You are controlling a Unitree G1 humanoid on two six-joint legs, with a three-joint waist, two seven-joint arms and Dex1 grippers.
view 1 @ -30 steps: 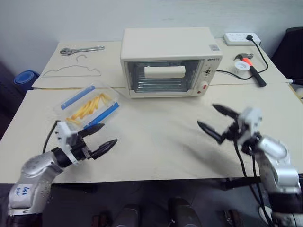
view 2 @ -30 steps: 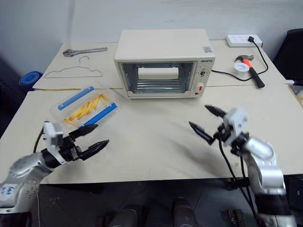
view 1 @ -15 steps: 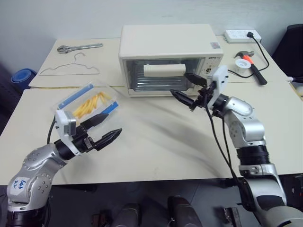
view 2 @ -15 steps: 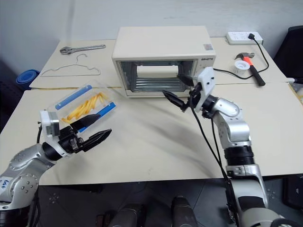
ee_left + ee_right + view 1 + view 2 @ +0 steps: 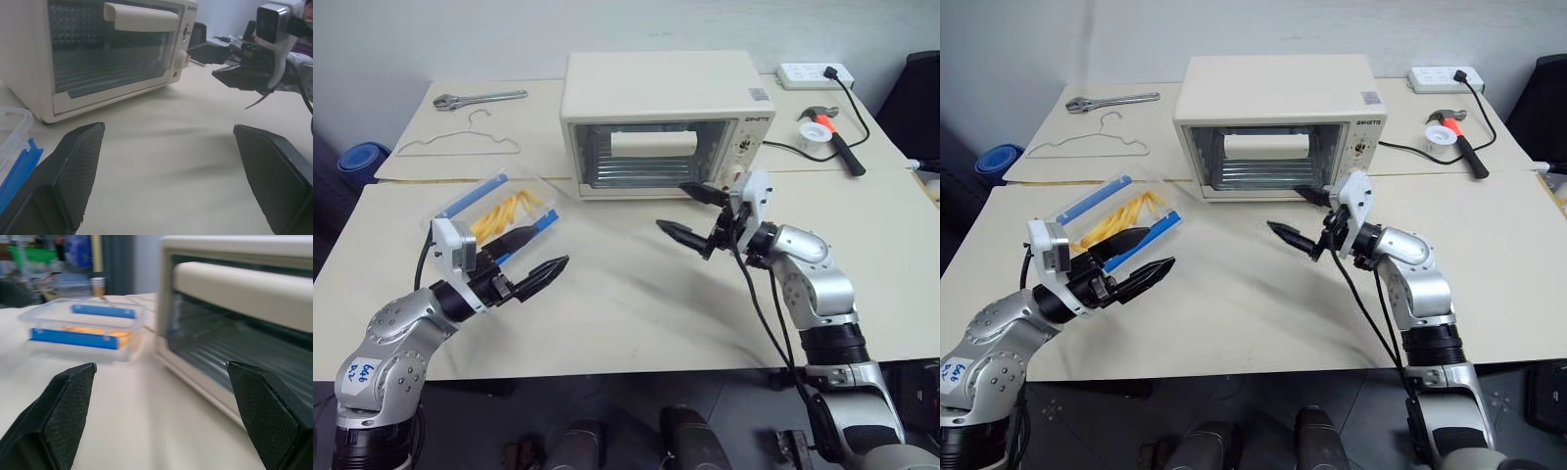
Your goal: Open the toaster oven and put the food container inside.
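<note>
The cream-white toaster oven (image 5: 666, 98) stands at the back of the table, its glass door shut under the bar handle (image 5: 653, 145). To its left, nearer me, lies the clear food container (image 5: 499, 209) with blue clips and yellow sticks inside. My right gripper (image 5: 674, 207) hangs open just in front of the door's lower right corner, touching nothing. My left gripper (image 5: 540, 251) is open and empty beside the container's near end. From the left wrist view I see the oven (image 5: 112, 54), the container's corner (image 5: 12, 132) and the right gripper (image 5: 234, 63).
Behind the container lie a wire hanger (image 5: 460, 145) and a wrench (image 5: 480, 98). Right of the oven are a hammer (image 5: 837, 142), a tape roll (image 5: 816, 135), a power strip (image 5: 813, 71) and the oven's black cord. A seam joins two tabletops.
My right gripper has swung in from the right side of the table to just before the oven door. The left gripper has risen a little beside the container. Both stay open.
</note>
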